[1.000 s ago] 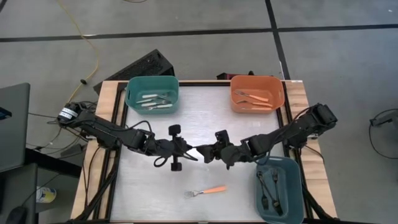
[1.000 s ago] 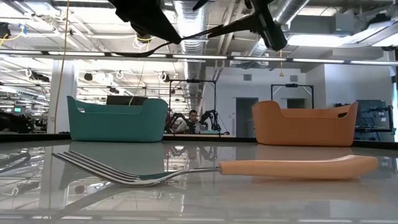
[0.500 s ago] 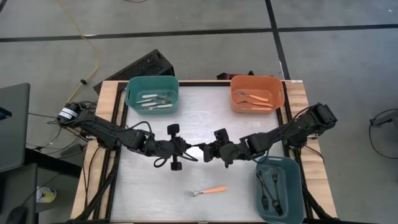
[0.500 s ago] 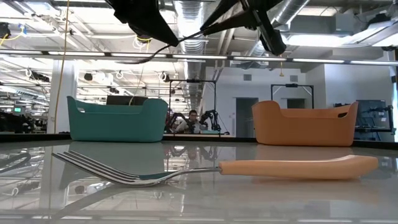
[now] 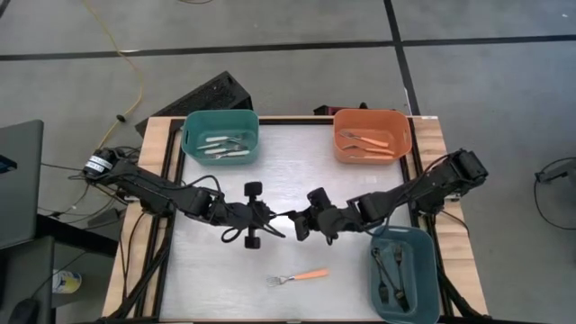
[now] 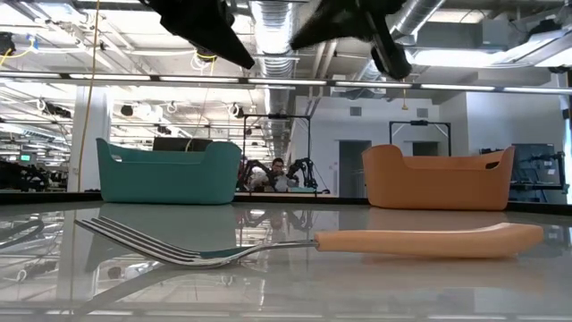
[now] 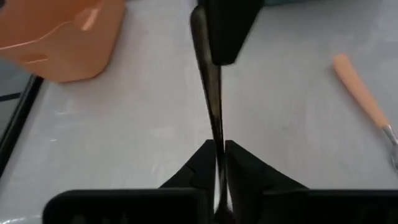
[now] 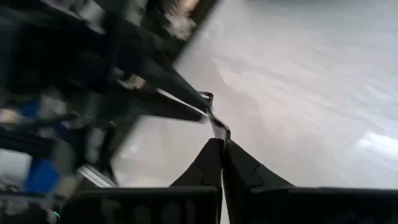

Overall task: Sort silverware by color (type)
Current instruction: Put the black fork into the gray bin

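A black-handled fork (image 7: 213, 102) hangs level above the middle of the table. My left gripper (image 5: 275, 219) is shut on one end of it and my right gripper (image 5: 298, 220) on the other, the two fingertips almost meeting. An orange-handled fork (image 5: 300, 276) lies flat on the table toward the near edge, in front of both grippers; in the low view its handle (image 6: 429, 240) rests on the tabletop and its tines arch just above it. My left gripper pinches the fork's near end (image 7: 217, 163) between its two fingers. It comes slanting down from the table's left, with the fingers along the fork. The fork sticks out straight ahead, clear of the table. My right gripper pinches the fork's other end (image 8: 217, 129) between its two fingertips. It comes slanting down from the table's right, in line with the fork. The fork spans the short gap to the left gripper, clear of the table.
A teal bin (image 5: 220, 135) with white-handled forks stands at the far left. An orange bin (image 5: 372, 135) with orange-handled forks is at the far right. A blue bin (image 5: 403, 283) with dark forks is at the near right. Bare tabletop lies between them.
My right gripper has shut on the free end of the black-handled fork and turned a little. The fork has stayed level between the two grippers.
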You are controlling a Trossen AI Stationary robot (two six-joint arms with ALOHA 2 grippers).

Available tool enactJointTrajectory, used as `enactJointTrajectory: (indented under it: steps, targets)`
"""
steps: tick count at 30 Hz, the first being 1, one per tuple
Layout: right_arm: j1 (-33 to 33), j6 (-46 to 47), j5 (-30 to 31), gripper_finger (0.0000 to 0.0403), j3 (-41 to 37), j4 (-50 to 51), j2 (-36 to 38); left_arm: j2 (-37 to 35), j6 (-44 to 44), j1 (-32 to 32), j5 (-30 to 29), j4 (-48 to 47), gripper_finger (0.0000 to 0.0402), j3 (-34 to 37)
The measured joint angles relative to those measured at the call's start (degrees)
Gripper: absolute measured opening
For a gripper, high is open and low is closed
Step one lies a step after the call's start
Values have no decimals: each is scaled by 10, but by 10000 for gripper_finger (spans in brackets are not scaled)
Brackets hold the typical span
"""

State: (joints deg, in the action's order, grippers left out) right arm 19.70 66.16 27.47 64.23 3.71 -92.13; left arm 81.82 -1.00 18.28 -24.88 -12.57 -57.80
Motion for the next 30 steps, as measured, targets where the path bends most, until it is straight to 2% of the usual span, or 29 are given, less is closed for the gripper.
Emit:
enactJointTrajectory:
  steps: [5,11,15,18,23,30]
  targets:
    - [-5,-3,-42,20,0,81,0,0,-19,0,44,-2,63,0]
    - [-10,-19,-132,20,-1,169,1,0,13,0,51,-2,106,0]
    - [3,-24,-172,20,0,203,52,0,13,-1,51,-10,115,0]
    - [25,-20,-194,19,0,280,112,0,21,-3,51,-24,116,0]
    - [98,30,-218,20,-1,366,239,0,45,-12,49,-37,116,7]
    - [275,177,-228,20,1,408,359,0,90,-23,76,45,116,60]
